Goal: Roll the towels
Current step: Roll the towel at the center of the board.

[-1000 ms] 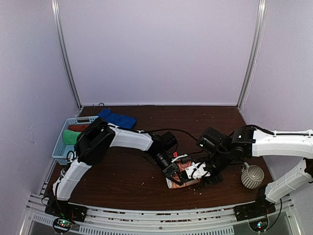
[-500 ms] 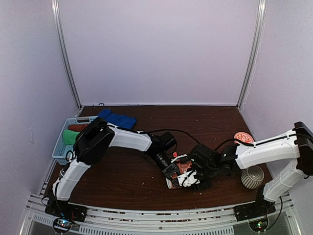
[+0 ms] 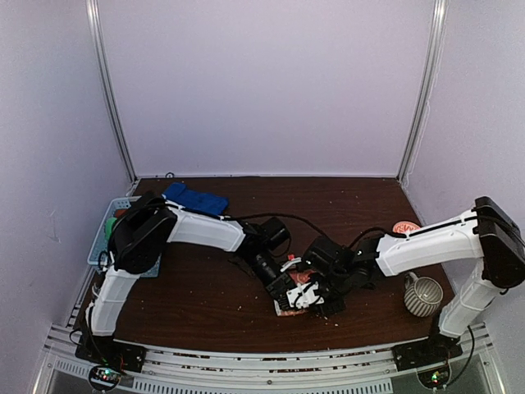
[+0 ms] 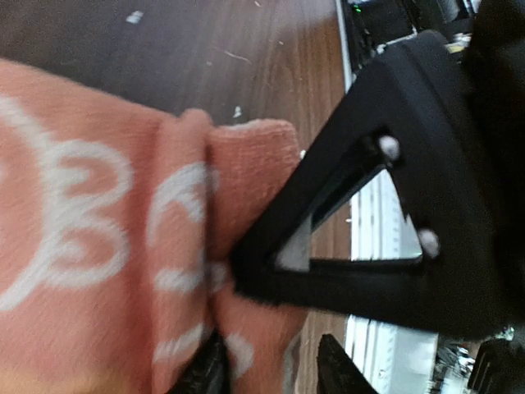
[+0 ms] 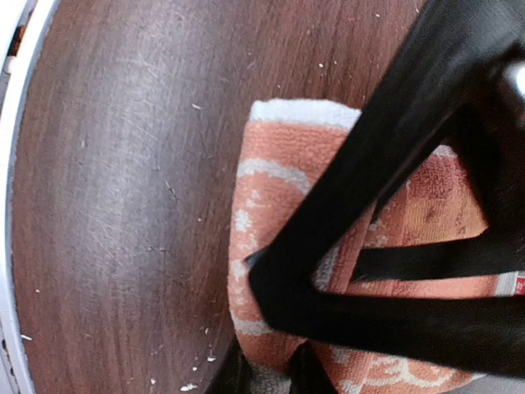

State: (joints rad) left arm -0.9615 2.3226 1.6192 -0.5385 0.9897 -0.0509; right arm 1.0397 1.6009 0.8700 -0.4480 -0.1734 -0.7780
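On the dark brown wooden table [image 3: 205, 287] the small orange towel with white pattern [image 3: 301, 280] lies near the front edge, about at its middle. Both arms reach down to it from opposite sides. The left gripper [image 3: 285, 293] is at the towel's left end and the right gripper [image 3: 317, 294] is at its right end, very close to each other.

In the left wrist view a black triangular finger [image 4: 394, 205] presses its tip on a thick fold of the orange cloth. The second finger is not clearly seen, but this pincer is spread, not pinching. In the right wrist view a black finger [image 5: 369, 139] lies across the towel near its white hemmed edge, and its tip is on the cloth. Here the pincer is pressed together on the cloth.

A plain royal blue towel [image 3: 195, 199] lies in the back left corner, at the far end of a light blue plastic basket [image 3: 98, 250] that stands along the left edge. In the basket a green towel [image 3: 110, 223] and a dark red towel [image 3: 121, 213] are partly visible. A round orange-and-white patterned bowl [image 3: 405, 226] is near the right edge, half hidden behind the right arm. A white ribbed cup [image 3: 424, 295] stands near the front right corner
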